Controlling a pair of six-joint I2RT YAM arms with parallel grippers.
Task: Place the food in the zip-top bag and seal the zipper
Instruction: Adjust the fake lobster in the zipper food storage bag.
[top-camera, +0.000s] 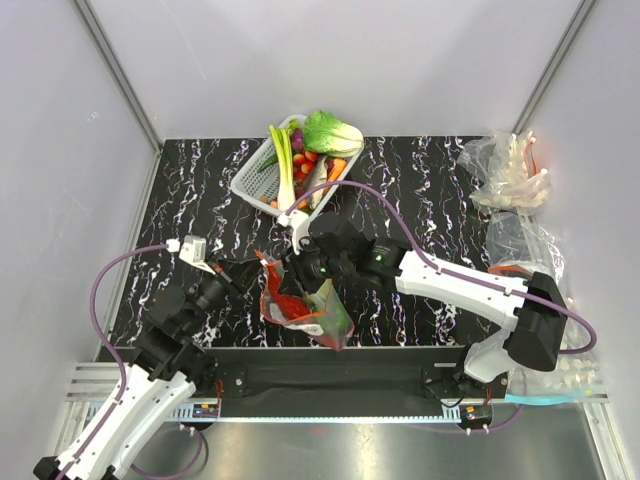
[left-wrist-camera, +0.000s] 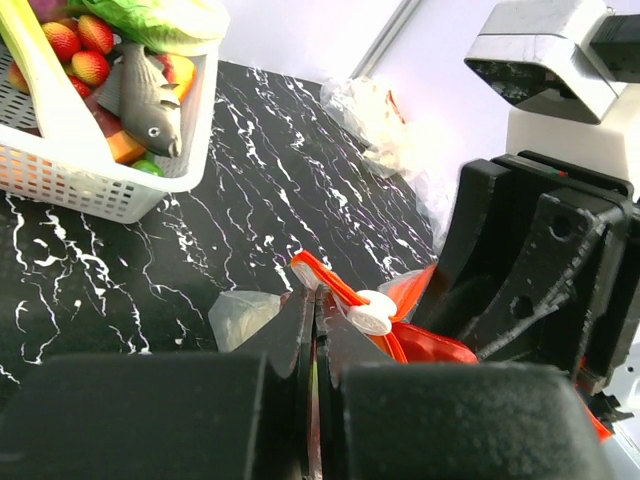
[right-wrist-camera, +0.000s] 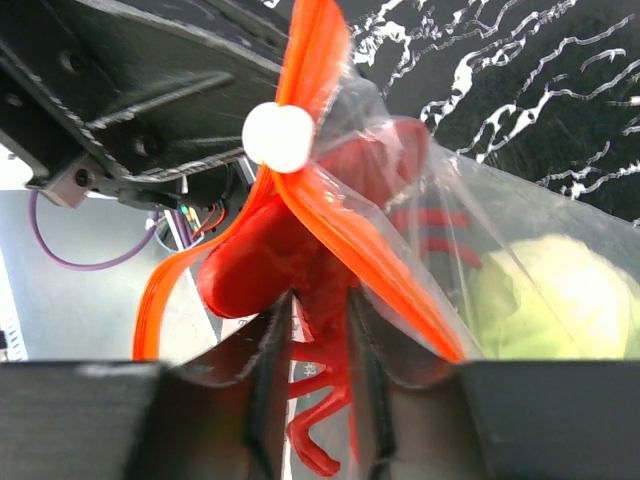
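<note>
Nearest the arm bases, well to the near side of the white basket (top-camera: 250, 182), the zip-top bag (top-camera: 318, 318) hangs between the two claws above the black marbled table (top-camera: 420, 190). It is clear and creased. Its zipper (right-wrist-camera: 320, 60) is a bright red-orange strip, bowed apart into two bands below a round white slider (right-wrist-camera: 278, 137). Inside, the glossy red lobster (right-wrist-camera: 255, 270) sits close under the mouth with its thin legs showing through the film. The pale green-white cabbage (right-wrist-camera: 560, 300) lies deeper in the bag.

The left gripper (left-wrist-camera: 310, 310) is pinched tight on the zipper just beside the slider. The right gripper (right-wrist-camera: 315, 400) stands narrow, with nothing caught between its fingers.

Farther off, the basket holds a leek (top-camera: 285, 165), a grey toy fish (left-wrist-camera: 145, 95) and a bok choy (top-camera: 330, 132). To the basket's right, at the table's edge, lies a wrinkled clear plastic heap (top-camera: 505, 170).
</note>
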